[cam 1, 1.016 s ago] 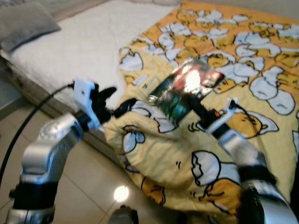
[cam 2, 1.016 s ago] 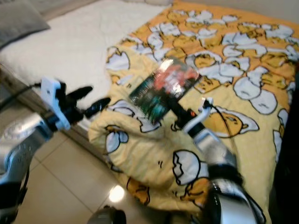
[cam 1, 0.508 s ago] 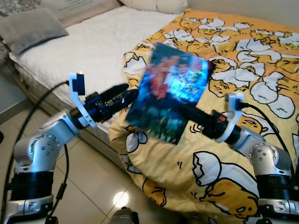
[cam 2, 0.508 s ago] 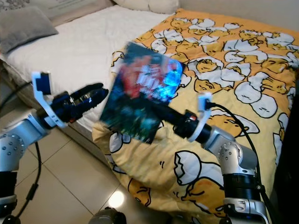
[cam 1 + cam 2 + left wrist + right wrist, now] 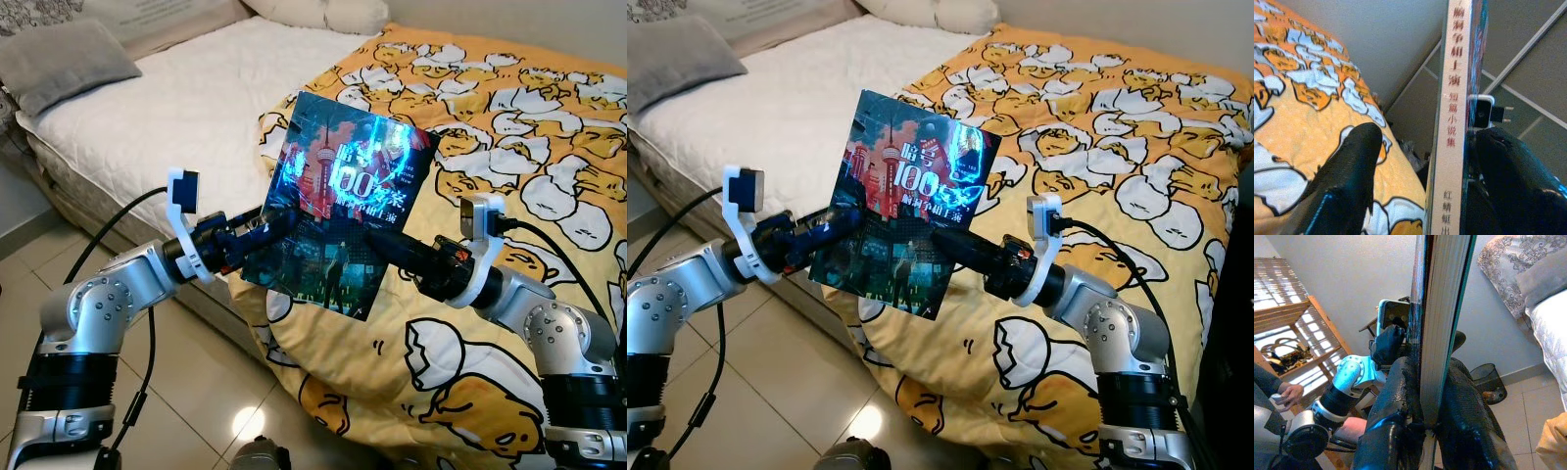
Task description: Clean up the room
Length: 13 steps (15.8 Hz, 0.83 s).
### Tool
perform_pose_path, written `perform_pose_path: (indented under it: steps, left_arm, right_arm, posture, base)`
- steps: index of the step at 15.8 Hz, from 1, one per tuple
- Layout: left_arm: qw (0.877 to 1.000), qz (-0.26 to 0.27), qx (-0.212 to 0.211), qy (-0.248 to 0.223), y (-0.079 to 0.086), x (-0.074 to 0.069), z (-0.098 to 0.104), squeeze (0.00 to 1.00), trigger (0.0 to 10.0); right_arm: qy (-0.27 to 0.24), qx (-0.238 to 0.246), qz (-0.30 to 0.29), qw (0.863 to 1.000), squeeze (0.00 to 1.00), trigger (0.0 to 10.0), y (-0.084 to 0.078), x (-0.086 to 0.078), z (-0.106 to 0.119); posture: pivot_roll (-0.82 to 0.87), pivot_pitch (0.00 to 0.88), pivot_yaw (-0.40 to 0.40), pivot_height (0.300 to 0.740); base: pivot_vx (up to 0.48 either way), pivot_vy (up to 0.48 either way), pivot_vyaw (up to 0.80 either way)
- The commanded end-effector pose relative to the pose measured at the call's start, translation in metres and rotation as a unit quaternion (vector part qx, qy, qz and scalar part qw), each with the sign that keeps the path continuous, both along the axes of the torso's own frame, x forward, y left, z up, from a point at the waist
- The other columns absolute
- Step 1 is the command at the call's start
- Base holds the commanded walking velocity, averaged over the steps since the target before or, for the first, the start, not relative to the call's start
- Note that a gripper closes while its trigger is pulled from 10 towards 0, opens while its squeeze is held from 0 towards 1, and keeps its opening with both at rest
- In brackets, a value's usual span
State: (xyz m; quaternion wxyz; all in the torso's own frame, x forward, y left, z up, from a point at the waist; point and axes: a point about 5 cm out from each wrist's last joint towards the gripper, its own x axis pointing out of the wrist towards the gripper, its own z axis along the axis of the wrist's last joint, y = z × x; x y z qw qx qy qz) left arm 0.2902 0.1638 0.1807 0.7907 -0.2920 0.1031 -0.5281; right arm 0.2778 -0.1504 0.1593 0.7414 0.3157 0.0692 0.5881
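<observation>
Starting from the left: grey pillow lay on the white mattress, untouched. Left gripper reached in at the book's spine edge. In the left wrist view its fingers stood spread either side of the spine, one with a clear gap to it, the other close on the far side; contact couldn't be confirmed, so not a closed grip.

Book was held up in the air, near upright with the cover facing the head camera, above the front edge of the bed, between the two grippers. Yellow egg-print blanket lay rumpled behind and under it, hanging over the bed edge toward the tiled floor.

Right gripper came in from the right and was clamped on the book; the right wrist view showed both fingers pressed on either face of the pages, carrying the weight. Same view showed a wooden rack, a small bin and a person's hand in the background.

Judgement: step in hand looked like a handover or two-handed steadying of the book, picked off the bed for tidying. Next move likely called for the left jaws to close squarely on the spine before the right let go, then carrying to a shelf. Risk: book pivoting out of a one-sided pinch.
</observation>
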Motion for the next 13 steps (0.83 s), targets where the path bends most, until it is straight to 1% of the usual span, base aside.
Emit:
perform_pose_path:
  steps: [1, 3, 5, 7, 9, 11, 13]
  left_arm:
    - [1.000, -0.013, 0.007, 0.000, -0.0016, 0.0016, 0.0031, 0.00, 0.0]
    - [1.000, -0.012, 0.019, -0.015, -0.0030, 0.0012, 0.0023, 0.00, 0.0]
    - [0.999, -0.025, 0.030, 0.000, -0.0034, -0.0026, -0.0020, 0.00, 0.0]
    - [0.999, -0.027, 0.034, 0.001, -0.0032, -0.0039, -0.0040, 0.00, 0.0]
    - [1.000, -0.012, 0.015, -0.023, -0.0015, -0.0038, -0.0016, 0.00, 0.0]
    - [0.999, 0.000, 0.004, -0.035, -0.0005, -0.0027, 0.0008, 0.00, 0.0]
    - [0.999, -0.002, -0.008, -0.034, 0.0003, -0.0055, 0.0023, 0.00, 0.0]
  right_arm:
    - [-0.018, 0.012, 0.012, 1.000, 0.00, 0.0, 0.0014, -0.0027, 0.0076]
    - [-0.015, 0.010, 0.016, 1.000, 0.00, 0.0, 0.0020, -0.0036, 0.0073]
    - [-0.010, 0.009, 0.017, 1.000, 0.00, 0.0, 0.0034, -0.0036, 0.0060]
    - [-0.008, 0.009, 0.019, 1.000, 0.00, 0.0, 0.0044, -0.0046, 0.0050]
    - [-0.004, 0.006, 0.023, 1.000, 0.00, 0.0, 0.0058, -0.0059, 0.0029]
    - [-0.003, 0.005, 0.025, 1.000, 0.00, 0.0, 0.0061, -0.0063, 0.0023]
    - [-0.002, 0.005, 0.026, 1.000, 0.00, 0.0, 0.0069, -0.0066, 0.0019]
  posture:
    - [-0.01, 0.000, 0.079, 0.740]
    - [-0.01, 0.000, 0.077, 0.740]
    - [-0.01, 0.000, 0.073, 0.740]
    - [-0.01, 0.000, 0.070, 0.740]
    - [-0.01, 0.000, 0.066, 0.740]
    - [-0.01, 0.000, 0.065, 0.740]
    - [-0.01, 0.000, 0.062, 0.740]
  base:
    - [0.000, 0.000, 0.00]
    - [0.000, 0.000, 0.00]
    - [0.000, 0.000, 0.00]
    - [0.000, 0.000, 0.00]
    - [0.000, 0.000, 0.00]
    - [0.000, 0.000, 0.00]
    - [0.000, 0.000, 0.00]
